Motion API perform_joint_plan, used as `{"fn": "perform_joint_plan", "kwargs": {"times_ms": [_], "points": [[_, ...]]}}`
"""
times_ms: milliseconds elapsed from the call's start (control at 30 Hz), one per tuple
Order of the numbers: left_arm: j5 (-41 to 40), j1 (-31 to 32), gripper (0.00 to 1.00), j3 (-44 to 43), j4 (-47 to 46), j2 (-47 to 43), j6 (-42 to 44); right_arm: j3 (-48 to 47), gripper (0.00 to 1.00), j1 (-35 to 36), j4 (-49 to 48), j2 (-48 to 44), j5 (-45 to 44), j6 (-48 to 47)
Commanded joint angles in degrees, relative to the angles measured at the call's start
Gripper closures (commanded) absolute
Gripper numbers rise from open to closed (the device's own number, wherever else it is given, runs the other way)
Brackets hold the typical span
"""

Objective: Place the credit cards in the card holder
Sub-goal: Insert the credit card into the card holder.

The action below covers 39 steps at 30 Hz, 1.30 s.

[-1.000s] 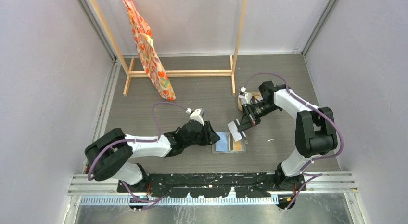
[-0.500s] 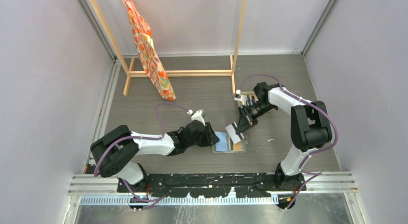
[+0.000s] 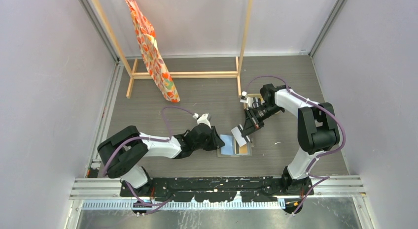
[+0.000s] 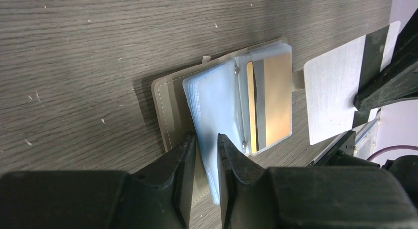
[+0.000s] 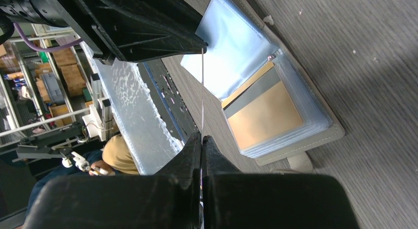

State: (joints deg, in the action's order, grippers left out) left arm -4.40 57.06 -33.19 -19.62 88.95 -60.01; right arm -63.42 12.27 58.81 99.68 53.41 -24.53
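The card holder (image 3: 235,145) lies open on the table, grey cover (image 4: 167,108) down and pale blue sleeves (image 4: 217,98) fanned up. One gold credit card (image 4: 276,98) sits in a sleeve on its right half (image 5: 266,115). My left gripper (image 4: 207,147) stands narrowly open astride the raised sleeves, both fingertips close to them. My right gripper (image 5: 202,138) is shut on another credit card (image 4: 332,91), white-faced with a dark stripe. That card hangs over the holder and appears edge-on (image 5: 202,91) in the right wrist view.
A wooden rack (image 3: 187,74) with an orange patterned cloth (image 3: 153,51) stands at the back. A beige tray (image 3: 255,96) shows partly under the right arm. Walls close in on the left and right. The arm bases line the near edge.
My right arm moved its card only slightly over the holder, then held still. The left arm came down and its jaws narrowed around the sleeves.
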Motion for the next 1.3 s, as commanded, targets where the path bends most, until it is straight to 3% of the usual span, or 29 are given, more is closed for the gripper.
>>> {"fn": "perform_joint_plan", "kwargs": {"times_ms": [0,133,467,767,1267], "points": [[-0.47,-0.01,0.79,-1.48,-4.47,1.32,-1.98,-1.77,0.99,0.27,0.84,-0.01,1.14,-0.61],[-3.27,-0.09,0.99,0.04,-8.52,1.55,-4.07,-1.77,0.99,0.22,0.55,0.26,1.97,-0.16],[-10.57,-2.43,1.0,6.2,-27.99,5.93,-12.95,0.96,0.99,0.21,-9.18,0.04,2.82,11.94],[-7.94,-3.39,0.99,9.5,-40.22,13.8,-16.74,-0.56,0.99,0.29,-12.06,4.8,-3.55,15.51],[-5.9,-3.86,0.96,8.82,-34.04,12.19,-15.66,-2.86,0.99,1.9,-14.58,8.08,-7.03,19.63]]}}
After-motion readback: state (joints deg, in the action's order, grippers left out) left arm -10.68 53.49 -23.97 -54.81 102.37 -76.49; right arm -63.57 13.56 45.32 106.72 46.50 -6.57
